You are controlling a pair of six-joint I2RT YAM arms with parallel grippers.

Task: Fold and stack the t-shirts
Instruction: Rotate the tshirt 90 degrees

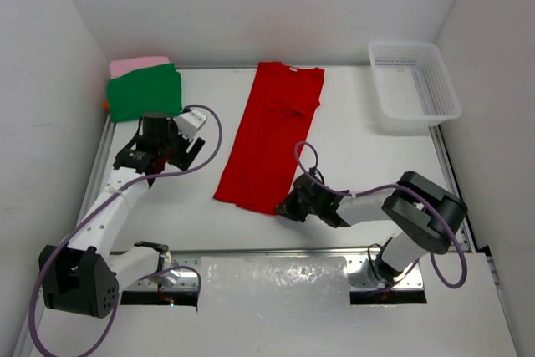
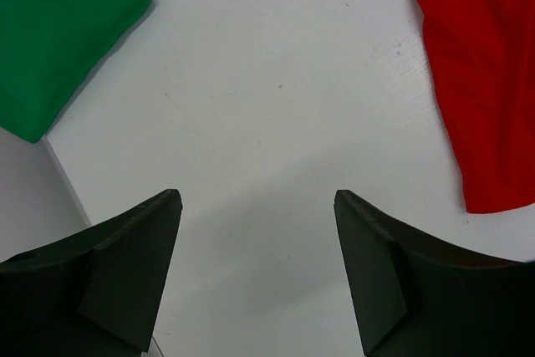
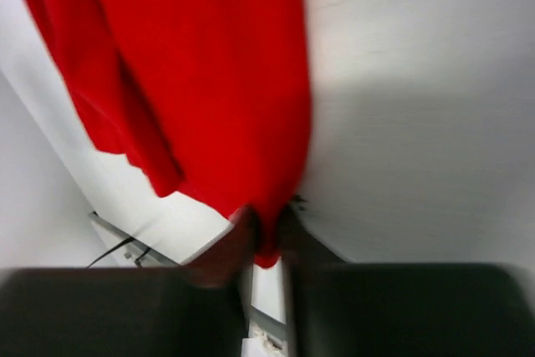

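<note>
Red t-shirt (image 1: 269, 135) sits pinched in the jaws of the right gripper (image 3: 266, 227); the left gripper (image 2: 257, 206) has its jaws wide.

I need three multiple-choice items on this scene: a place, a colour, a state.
1. Where does the white basket stand? A) near left B) table's middle C) far right
2. Which colour is the uppermost t-shirt at far left? A) orange B) green C) red
3. The right gripper is: A) shut on the red t-shirt B) open C) shut on nothing
Answers: 1 C, it stands at the far right corner. 2 B, the green t-shirt lies uppermost. 3 A, red fabric is pinched in it.
</note>
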